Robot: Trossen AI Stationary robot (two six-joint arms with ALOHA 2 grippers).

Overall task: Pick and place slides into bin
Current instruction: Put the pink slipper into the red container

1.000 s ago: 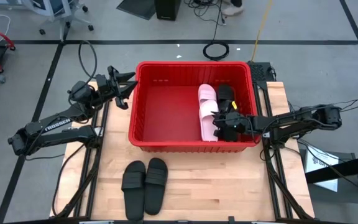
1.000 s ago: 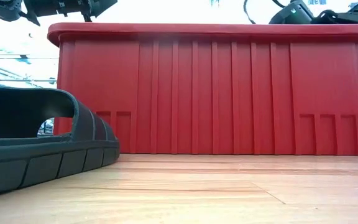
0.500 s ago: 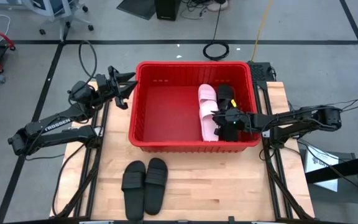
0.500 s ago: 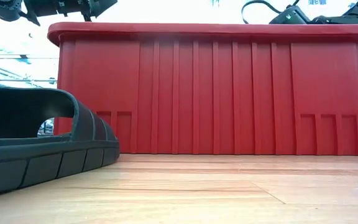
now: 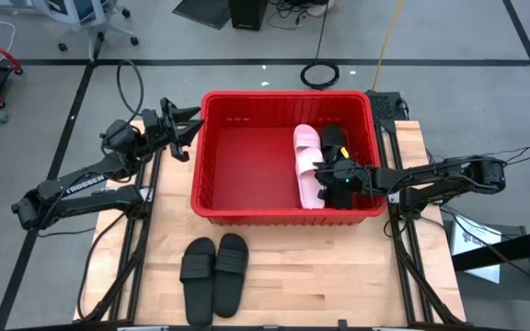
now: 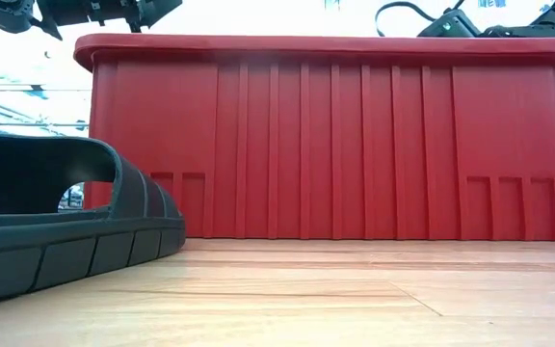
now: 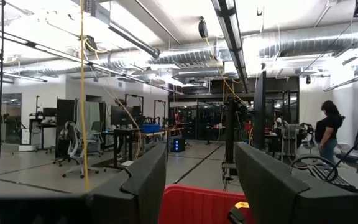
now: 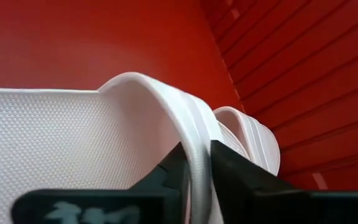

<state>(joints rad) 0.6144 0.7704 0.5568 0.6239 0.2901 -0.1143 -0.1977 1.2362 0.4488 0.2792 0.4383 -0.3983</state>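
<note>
The red bin (image 5: pixel 212 147) stands mid-table. In it lie two pale pink slides (image 5: pixel 306 147) (image 5: pixel 312 191) one behind the other and a black slide (image 5: pixel 335 140) by the right wall. My right gripper (image 5: pixel 326 178) reaches into the bin and is shut on a pink slide's strap (image 8: pixel 166 106), with the second pink slide (image 8: pixel 248 135) beyond it. My left gripper (image 5: pixel 191 129) hangs open and holds nothing outside the bin's far left corner. Two black slides (image 5: pixel 199 269) (image 5: pixel 232 268) rest sole-down on the table in front of the bin. My right gripper pinches the edge of the pink slide's strap (image 8: pixel 192 134) between its two fingers (image 8: pixel 169 171). The fingers come from the table's right side, slanting down into the bin. Whether the slide's sole rests on the bin's floor, I cannot tell.
The bin's left half (image 5: pixel 247 165) shows bare floor. In the low view the bin's near wall (image 6: pixel 335 145) fills the picture and one black slide (image 6: pixel 56 222) lies close at the left. Bare wood (image 5: pixel 339 267) lies to the right of the two black slides.
My right gripper has shifted a little toward the bin's far wall, still on the pink slide's strap. The left arm has kept still.
</note>
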